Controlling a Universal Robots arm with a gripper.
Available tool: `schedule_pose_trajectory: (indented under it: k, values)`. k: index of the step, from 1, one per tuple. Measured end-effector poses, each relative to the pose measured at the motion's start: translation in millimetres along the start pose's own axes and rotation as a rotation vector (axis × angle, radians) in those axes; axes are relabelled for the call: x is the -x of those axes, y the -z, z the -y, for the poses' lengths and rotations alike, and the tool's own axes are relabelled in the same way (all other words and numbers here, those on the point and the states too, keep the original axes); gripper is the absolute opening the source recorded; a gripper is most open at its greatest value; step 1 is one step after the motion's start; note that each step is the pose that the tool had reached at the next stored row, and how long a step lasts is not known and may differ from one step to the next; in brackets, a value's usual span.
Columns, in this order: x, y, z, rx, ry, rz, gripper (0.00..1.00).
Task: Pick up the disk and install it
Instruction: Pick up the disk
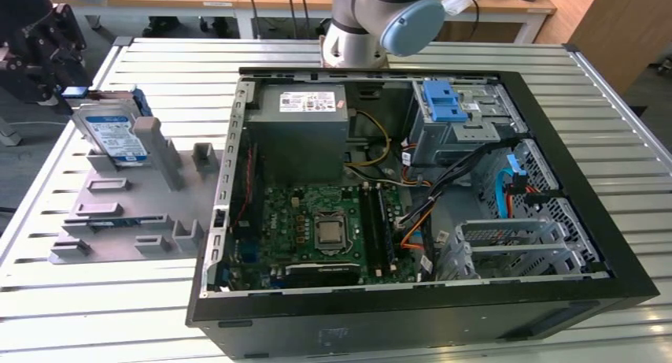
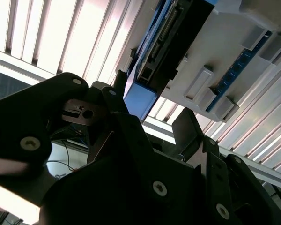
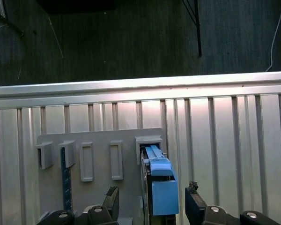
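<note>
The disk (image 1: 110,135) stands on edge in a slot of the grey fixture plate (image 1: 116,213), at the exterior view's left. Its white-and-blue label faces the exterior camera and its blue carrier frame (image 3: 161,187) points toward my gripper. My black gripper (image 1: 63,94) hovers at the disk's outer end, at the table's edge. In both wrist views it is open, with one finger (image 3: 111,199) on each side of the blue frame end (image 2: 140,101) and a gap showing at each side. The gripper (image 3: 152,197) straddles the disk's end without closing on it.
An open computer case (image 1: 619,245) lies on the slatted metal table, to the right of the fixture in the exterior view. It holds a grey power supply box (image 1: 310,119), a motherboard and a drive cage with a light-blue latch (image 1: 446,103). The arm's base (image 1: 363,32) stands behind the case.
</note>
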State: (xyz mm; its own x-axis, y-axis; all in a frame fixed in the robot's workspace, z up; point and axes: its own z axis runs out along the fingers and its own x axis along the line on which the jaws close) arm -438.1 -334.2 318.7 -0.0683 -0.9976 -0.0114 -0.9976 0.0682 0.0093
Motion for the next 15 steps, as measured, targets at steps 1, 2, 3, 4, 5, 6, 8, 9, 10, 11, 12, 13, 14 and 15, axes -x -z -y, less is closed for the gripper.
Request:
schedule_pose_trajectory:
  k: [1,2,3,4,5,6,8,9,10,11,12,13,14,15]
  values:
    - [0.0,0.0,0.0,0.0001,0.0,0.0,0.66]
    - [0.0,0.0,0.0,0.0002,0.0,-0.0001,0.66]
    - [0.0,-0.1,0.0,0.0001,0.0,0.0,0.66]
    - [0.0,-0.2,0.0,-0.0001,0.0,0.0001,0.66]
    - [0.0,-0.2,0.0,-0.0001,0.0,0.0,0.66]
    - [0.0,-0.3,0.0,-0.0001,0.0,0.0,0.66]
    - [0.0,-1.0,0.0,-0.0004,0.0,0.0002,0.66]
    - [0.2,-1.4,0.0,-0.0003,0.0,0.0001,0.66]
    - [0.5,-1.9,-0.1,-0.0001,0.0,0.0,0.65]
    - [1.3,-2.6,-0.1,-0.0002,0.0,0.0001,0.65]
    - [1.9,-3.4,-0.1,-0.0002,0.0,0.0001,0.58]
    - [2.2,-4.4,-0.2,-0.0003,0.0,0.0002,0.58]
    - [2.4,-5.5,-0.3,-0.0003,0.0,0.0002,0.58]
    - [2.4,-6.6,-0.7,-0.0001,0.001,0.0001,0.58]
